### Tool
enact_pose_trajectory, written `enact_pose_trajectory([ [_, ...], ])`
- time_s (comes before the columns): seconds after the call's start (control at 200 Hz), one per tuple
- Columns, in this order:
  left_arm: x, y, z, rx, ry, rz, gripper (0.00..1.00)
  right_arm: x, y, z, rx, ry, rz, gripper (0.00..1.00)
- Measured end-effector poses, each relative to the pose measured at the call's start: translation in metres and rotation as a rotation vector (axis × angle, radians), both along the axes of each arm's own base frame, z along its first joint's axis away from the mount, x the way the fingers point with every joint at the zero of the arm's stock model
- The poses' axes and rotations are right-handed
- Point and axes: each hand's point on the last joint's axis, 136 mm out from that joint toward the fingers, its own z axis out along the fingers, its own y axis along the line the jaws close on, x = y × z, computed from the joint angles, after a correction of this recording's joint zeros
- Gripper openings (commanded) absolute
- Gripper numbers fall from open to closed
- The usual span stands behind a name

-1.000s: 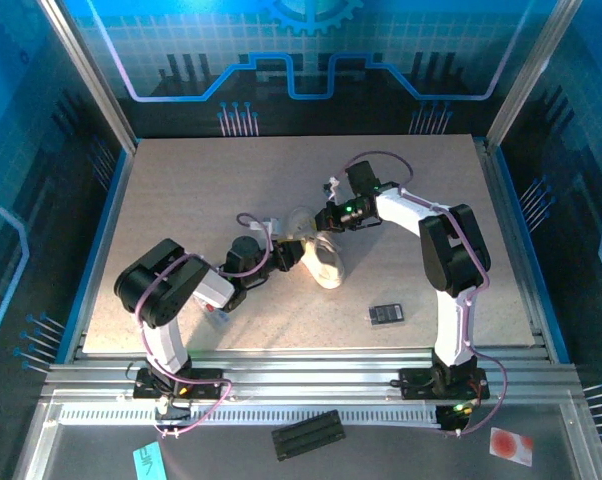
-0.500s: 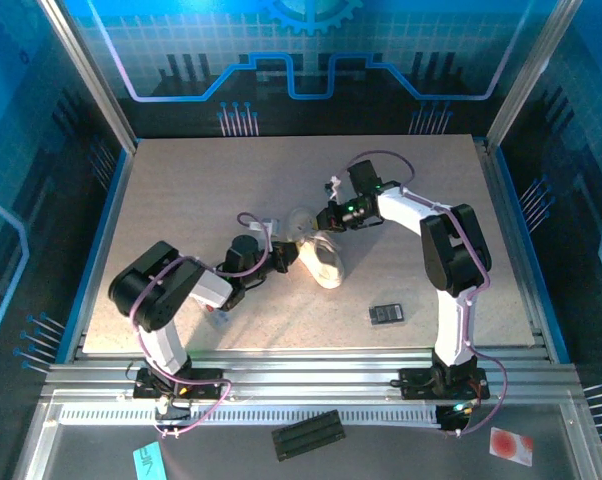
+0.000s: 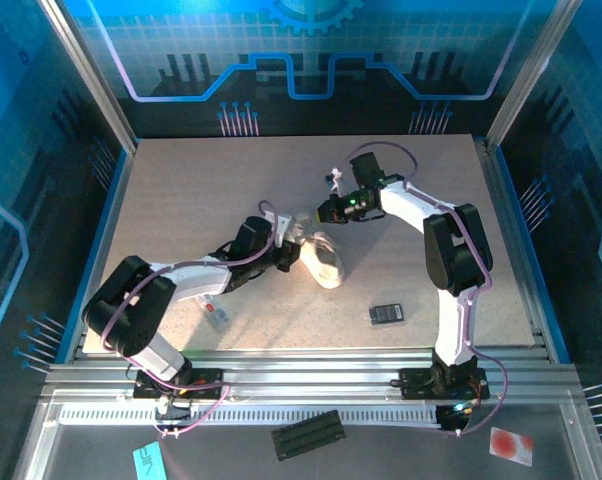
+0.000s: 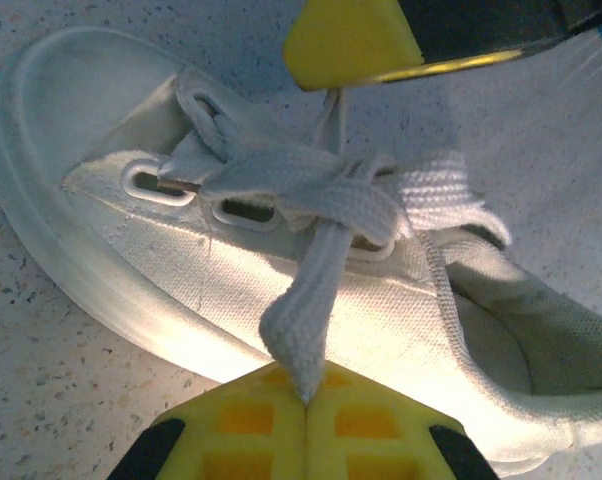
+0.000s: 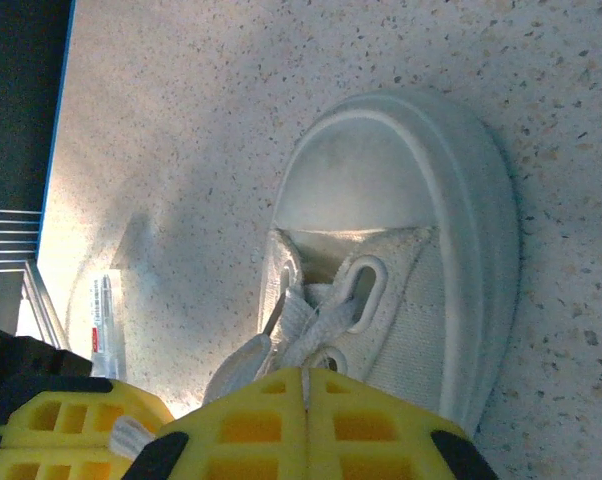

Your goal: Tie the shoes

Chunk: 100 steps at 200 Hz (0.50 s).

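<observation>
Sneaker [image 3: 324, 260] in the middle of the bench [image 3: 181, 190]. Left hand [image 4: 306, 405] pinches a lace end [image 4: 299, 340], likely to draw the crossing tight. Right hand [image 5: 304, 400] clenched by the eyelets [image 5: 366, 280] (can't tell if it has lace).

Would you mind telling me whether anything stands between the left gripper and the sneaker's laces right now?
Nothing visible does: the left gripper is shut on a lace end of the sneaker. The right gripper's yellow finger sits just beyond the lacing, not between them.

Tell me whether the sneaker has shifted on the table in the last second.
No. The sneaker lies just as far up-left of the black device as before.
</observation>
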Motion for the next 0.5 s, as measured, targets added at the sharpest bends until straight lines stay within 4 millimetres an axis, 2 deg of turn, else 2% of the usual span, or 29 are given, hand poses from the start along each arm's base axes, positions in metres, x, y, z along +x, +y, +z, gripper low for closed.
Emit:
enact_pose_trajectory([
  [0.22, -0.003, 0.000, -0.005, 0.106, 0.012, -0.038, 0.00, 0.002, -0.002, 0.004, -0.008, -0.019, -0.002, 0.00],
  [0.355, -0.005, 0.003, -0.008, 0.164, 0.018, -0.053, 0.00, 0.003, -0.003, 0.013, -0.011, -0.053, -0.004, 0.00],
  [0.5, -0.003, 0.000, -0.003, 0.214, 0.003, -0.079, 0.00, 0.005, -0.004, 0.024, -0.015, -0.099, -0.003, 0.00],
])
